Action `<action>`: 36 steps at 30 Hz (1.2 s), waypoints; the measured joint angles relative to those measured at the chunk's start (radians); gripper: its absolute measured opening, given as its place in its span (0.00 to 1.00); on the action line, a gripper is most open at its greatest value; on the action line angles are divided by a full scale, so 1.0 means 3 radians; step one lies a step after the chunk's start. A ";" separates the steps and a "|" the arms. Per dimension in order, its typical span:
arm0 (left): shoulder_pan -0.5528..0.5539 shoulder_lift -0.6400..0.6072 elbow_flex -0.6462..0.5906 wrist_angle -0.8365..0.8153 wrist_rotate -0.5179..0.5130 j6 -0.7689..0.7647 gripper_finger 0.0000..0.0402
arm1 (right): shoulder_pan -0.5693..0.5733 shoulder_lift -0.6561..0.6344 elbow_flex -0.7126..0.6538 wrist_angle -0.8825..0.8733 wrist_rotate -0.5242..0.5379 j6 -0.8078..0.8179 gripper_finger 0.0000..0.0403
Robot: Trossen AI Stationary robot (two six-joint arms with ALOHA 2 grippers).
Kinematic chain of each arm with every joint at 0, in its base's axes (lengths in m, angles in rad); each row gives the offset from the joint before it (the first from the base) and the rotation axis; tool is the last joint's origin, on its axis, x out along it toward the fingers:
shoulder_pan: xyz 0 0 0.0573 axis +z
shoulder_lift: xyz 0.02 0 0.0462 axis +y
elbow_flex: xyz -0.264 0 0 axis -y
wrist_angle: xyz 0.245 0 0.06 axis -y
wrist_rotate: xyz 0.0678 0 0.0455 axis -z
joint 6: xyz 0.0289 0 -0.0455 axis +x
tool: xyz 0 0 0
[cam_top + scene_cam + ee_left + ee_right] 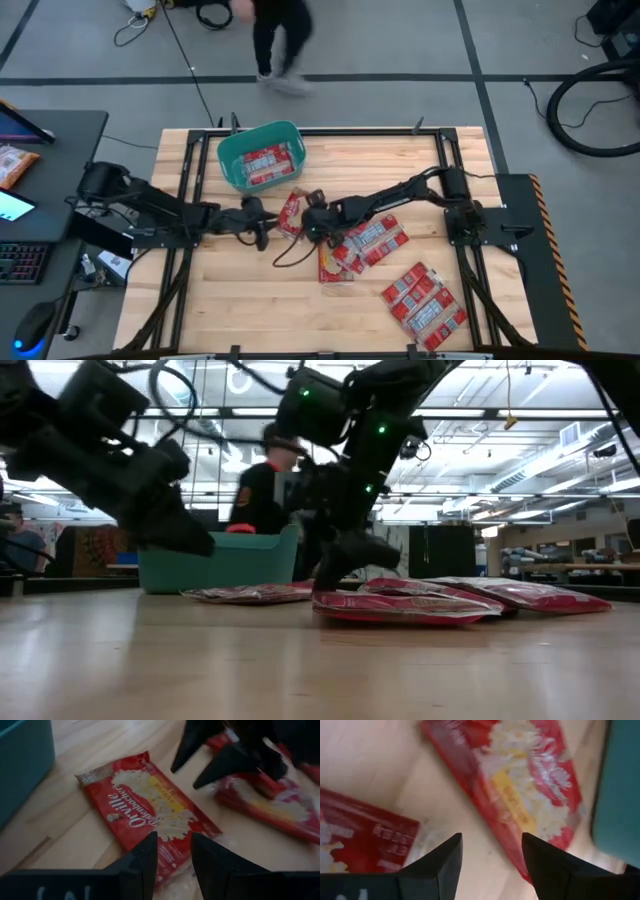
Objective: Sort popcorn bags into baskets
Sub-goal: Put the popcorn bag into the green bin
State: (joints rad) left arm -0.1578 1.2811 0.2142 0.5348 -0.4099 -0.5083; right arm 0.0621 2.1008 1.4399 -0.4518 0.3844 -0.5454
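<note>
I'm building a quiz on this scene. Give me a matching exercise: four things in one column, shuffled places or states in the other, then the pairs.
Things:
1. teal basket
2. lone popcorn bag
3. left gripper
4. right gripper

Places or states:
A. lies flat between the two grippers
B. fingers open, beside the stacked bags
C. holds bags, at the table's far side
D. fingers narrowly open, empty, over the lone bag's edge

Pairs: 1-C, 2-A, 3-D, 4-B

"Orville Redenbacher's" on popcorn bag (150, 815)
</note>
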 joint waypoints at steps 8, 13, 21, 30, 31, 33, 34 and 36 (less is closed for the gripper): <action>0.0139 0.0561 0.0197 -0.0028 0.0001 0.0015 0.30 | -0.0006 0.0135 0.0135 0.0052 0.0148 -0.0381 0.50; 0.0164 0.0761 0.0193 -0.0008 -0.0003 -0.0010 0.30 | -0.0060 0.0135 0.0122 0.0032 0.0096 -0.0465 0.48; 0.0159 0.0872 0.0200 0.0045 0.0131 -0.0013 0.30 | -0.0101 0.0134 -0.0027 0.0514 -0.0068 -0.0838 0.44; 0.0159 0.0838 0.0193 0.0058 0.0236 0.0014 0.30 | -0.0066 0.0134 -0.0107 0.0868 -0.0180 -0.1109 0.28; 0.0153 0.0803 0.0191 0.0037 0.0283 0.0041 0.30 | -0.0054 0.0134 -0.0106 0.0869 -0.0152 -0.1105 0.25; 0.0119 0.0713 0.0185 -0.0012 0.0338 0.0111 0.30 | -0.0031 0.0134 -0.0101 0.0858 -0.0120 -0.1095 0.20; 0.0095 0.0654 0.0183 -0.0029 0.0346 0.0154 0.30 | -0.0019 0.0134 -0.0101 0.0845 -0.0087 -0.1072 0.17; 0.0035 0.0494 0.0183 -0.0027 0.0346 0.0213 0.30 | 0.0008 0.0134 -0.0099 0.0826 0.0020 -0.1020 0.12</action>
State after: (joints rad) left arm -0.1471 1.4294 0.2691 0.5267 -0.3061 -0.4445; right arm 0.0644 2.1410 1.4101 -0.2039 0.3903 -0.8515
